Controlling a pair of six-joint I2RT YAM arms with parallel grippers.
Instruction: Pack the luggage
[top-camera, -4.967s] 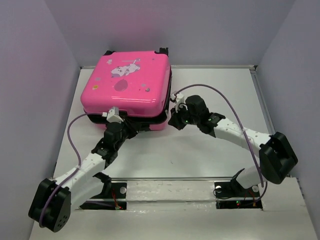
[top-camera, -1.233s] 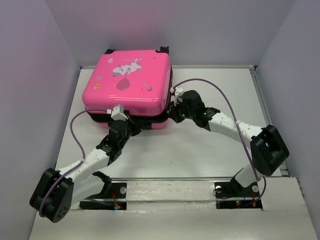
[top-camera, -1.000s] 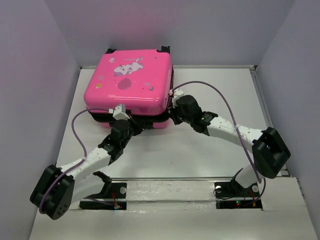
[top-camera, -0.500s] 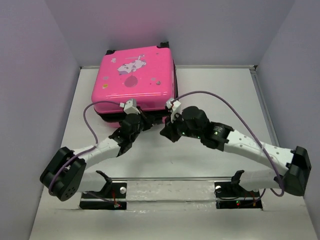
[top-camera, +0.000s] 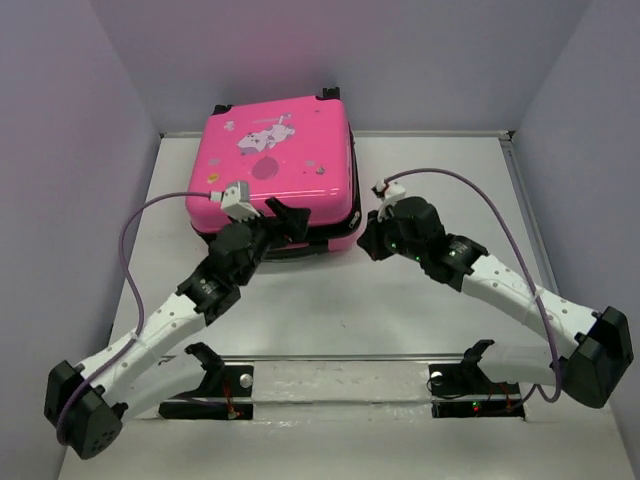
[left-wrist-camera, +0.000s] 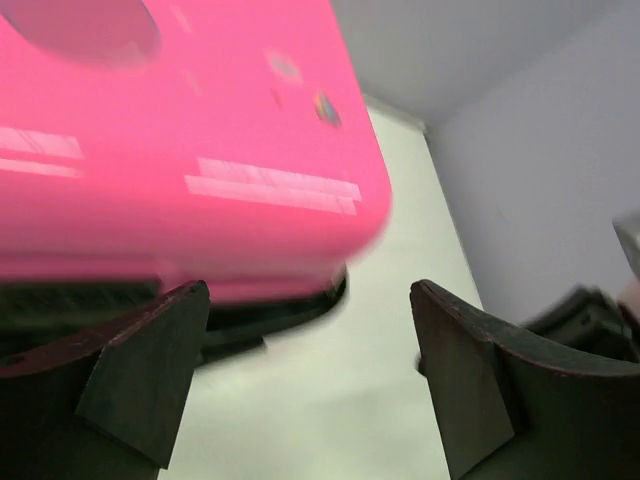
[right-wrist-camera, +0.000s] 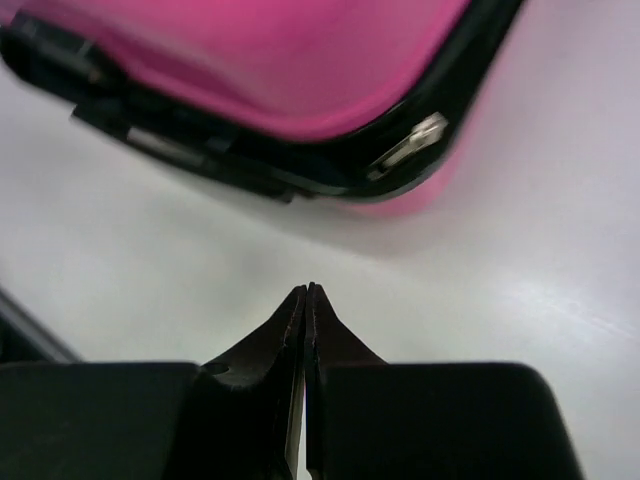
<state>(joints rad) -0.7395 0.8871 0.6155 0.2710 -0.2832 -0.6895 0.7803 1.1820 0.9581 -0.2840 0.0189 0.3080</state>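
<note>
The luggage (top-camera: 275, 165) lies flat on the desk (top-camera: 420, 310) with its lid lowered. The left end effector (left-wrist-camera: 310, 300) hovers spread and empty at the luggage's near edge. The right end effector (right-wrist-camera: 305, 290), pressed together and empty, sits just off its near right corner. Sealing seems in hand. Next, the right likely must spread to pinch the metal tab (right-wrist-camera: 410, 140) in the seam.

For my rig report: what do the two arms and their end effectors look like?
Both the left arm and right arm have white links between bulky black joints. A purple cable loops along each, ending in a white connector at the wrist. The left end effector and right end effector have dark, wedge-shaped fingers.
</note>
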